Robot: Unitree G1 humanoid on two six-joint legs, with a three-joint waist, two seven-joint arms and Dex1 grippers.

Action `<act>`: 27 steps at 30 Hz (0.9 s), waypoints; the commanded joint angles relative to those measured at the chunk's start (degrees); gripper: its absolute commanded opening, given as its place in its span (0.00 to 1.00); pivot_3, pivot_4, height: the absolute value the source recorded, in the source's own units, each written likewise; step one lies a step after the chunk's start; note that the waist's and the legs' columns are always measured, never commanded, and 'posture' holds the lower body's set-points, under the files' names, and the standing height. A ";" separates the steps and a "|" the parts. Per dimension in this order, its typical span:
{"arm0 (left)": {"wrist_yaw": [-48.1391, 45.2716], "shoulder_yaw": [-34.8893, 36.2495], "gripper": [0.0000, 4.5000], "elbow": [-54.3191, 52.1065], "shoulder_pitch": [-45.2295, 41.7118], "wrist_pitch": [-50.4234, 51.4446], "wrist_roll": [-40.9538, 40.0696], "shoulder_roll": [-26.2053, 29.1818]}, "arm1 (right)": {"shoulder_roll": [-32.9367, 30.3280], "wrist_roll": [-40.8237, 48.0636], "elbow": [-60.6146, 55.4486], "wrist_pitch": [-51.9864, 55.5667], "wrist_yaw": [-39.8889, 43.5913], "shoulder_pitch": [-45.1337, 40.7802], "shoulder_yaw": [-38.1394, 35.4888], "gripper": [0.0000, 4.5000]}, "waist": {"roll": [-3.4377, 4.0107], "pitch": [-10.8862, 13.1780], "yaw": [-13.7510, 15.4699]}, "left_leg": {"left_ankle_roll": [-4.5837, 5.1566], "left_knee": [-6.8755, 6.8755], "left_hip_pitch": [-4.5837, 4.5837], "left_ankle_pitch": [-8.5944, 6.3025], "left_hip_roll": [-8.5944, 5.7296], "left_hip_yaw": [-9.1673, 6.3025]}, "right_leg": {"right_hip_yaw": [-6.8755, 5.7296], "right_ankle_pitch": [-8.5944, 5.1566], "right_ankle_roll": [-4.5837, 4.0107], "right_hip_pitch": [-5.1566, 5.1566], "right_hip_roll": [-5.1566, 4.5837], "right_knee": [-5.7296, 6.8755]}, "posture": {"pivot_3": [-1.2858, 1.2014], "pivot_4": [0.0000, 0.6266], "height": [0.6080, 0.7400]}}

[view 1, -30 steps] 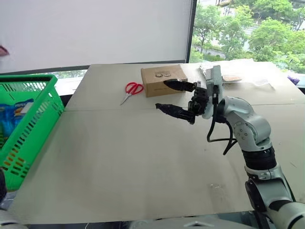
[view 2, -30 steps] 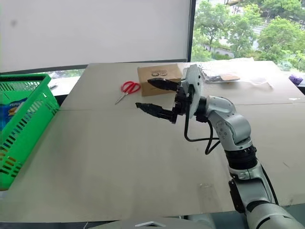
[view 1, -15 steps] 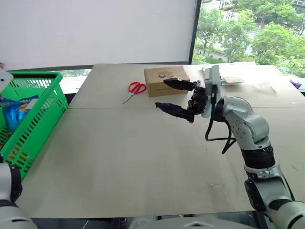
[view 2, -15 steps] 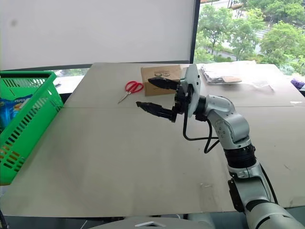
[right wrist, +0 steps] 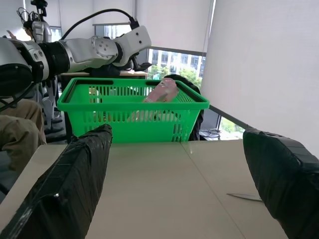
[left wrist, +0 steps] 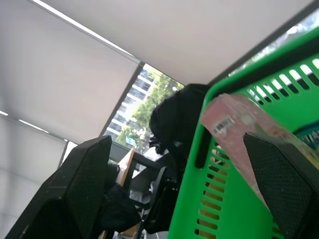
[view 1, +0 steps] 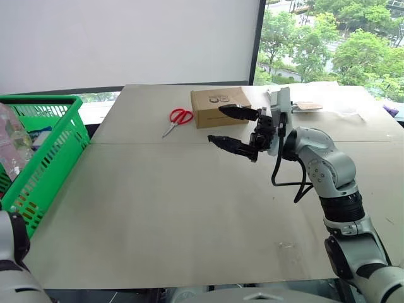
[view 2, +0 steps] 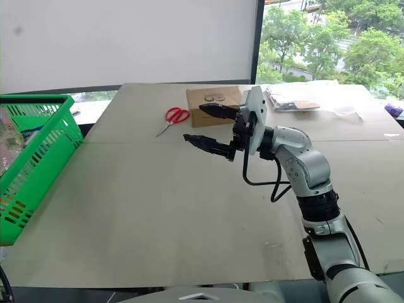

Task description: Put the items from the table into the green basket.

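Observation:
The green basket (view 1: 44, 158) stands off the table's left edge. A long pink packet (view 1: 11, 144) leans inside it; in the left wrist view the pink packet (left wrist: 234, 127) lies loose beyond the right-hand finger of my open left gripper (left wrist: 177, 144). In the right wrist view my left arm (right wrist: 94, 50) reaches over the basket (right wrist: 132, 107). Red-handled scissors (view 1: 178, 118) and a brown cardboard box (view 1: 219, 106) lie at the far middle of the table (view 1: 158, 214). My right gripper (view 1: 216, 124) hangs open just in front of the box, holding nothing.
A blue printed pack (view 1: 39, 131) lies inside the basket. Clear plastic bags (view 1: 309, 104) sit at the table's far right by the window. A person in beige trousers (right wrist: 15, 129) sits left of the basket in the right wrist view.
My left gripper has opened and the pink packet has dropped into the basket. The right arm has stayed still. The camera has shifted a little.

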 commanded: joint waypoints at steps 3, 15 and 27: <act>-23.13 8.37 0.99 -15.79 4.97 -0.33 -20.13 -10.43 | -1.44 -0.16 -0.68 -0.98 0.13 -0.52 -1.04 1.00 | 0.15 -0.05 0.39 | 0.00 0.09 0.00 0.00 -0.01 -0.03 | -0.08 0.01 -0.02 0.04 -0.05 0.02 | 0.53 0.00 1.00; -29.67 1.83 0.99 -70.21 43.57 20.77 -37.85 -32.84 | -10.71 -12.88 6.44 -9.73 -5.24 15.68 -2.64 1.00 | 0.80 -0.10 -2.35 | 0.18 0.07 0.15 -0.12 0.21 0.41 | 0.29 0.05 -0.13 0.11 0.00 -0.03 | 0.51 0.00 1.00; -29.23 0.84 0.99 -67.34 48.41 14.42 -32.86 -38.42 | -12.26 -18.72 14.44 -18.24 -8.06 22.00 -3.64 1.00 | 1.25 0.19 -2.99 | 0.11 0.05 1.51 -0.06 0.46 0.50 | 0.30 0.09 -0.21 1.64 0.29 -0.57 | 0.50 0.00 1.00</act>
